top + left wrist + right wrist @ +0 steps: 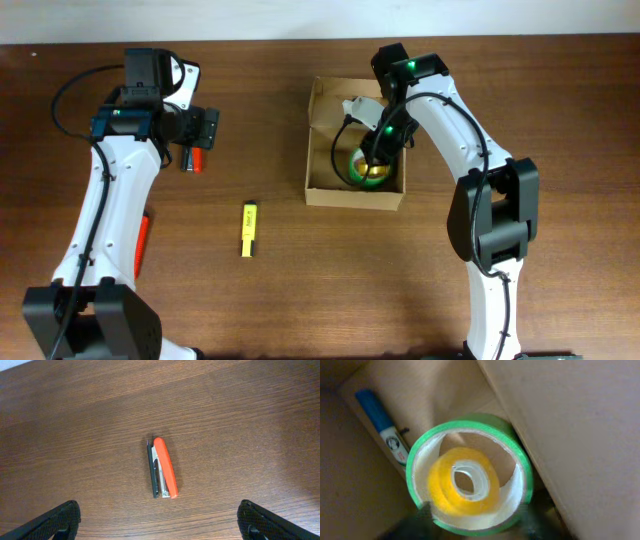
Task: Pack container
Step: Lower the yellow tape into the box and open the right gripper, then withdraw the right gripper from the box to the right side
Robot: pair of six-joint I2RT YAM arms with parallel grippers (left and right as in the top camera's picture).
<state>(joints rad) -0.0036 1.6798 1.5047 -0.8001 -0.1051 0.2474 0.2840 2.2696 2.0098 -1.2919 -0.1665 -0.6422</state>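
Inside container [355, 195], blue marker [380, 420] seen only by wrist, green roll [470, 475], right hand [376, 150] grip unclear.

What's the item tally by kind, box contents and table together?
Tape rolls: 2, green tape roll and yellow tape roll nested inside it
Markers: 2, blue marker in the container, yellow marker on the table
Staplers: 1, orange stapler
Unidentified: 1, orange item beside the left arm
Total: 6

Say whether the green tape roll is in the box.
In: the green tape roll lies inside the container, beside a blue marker.
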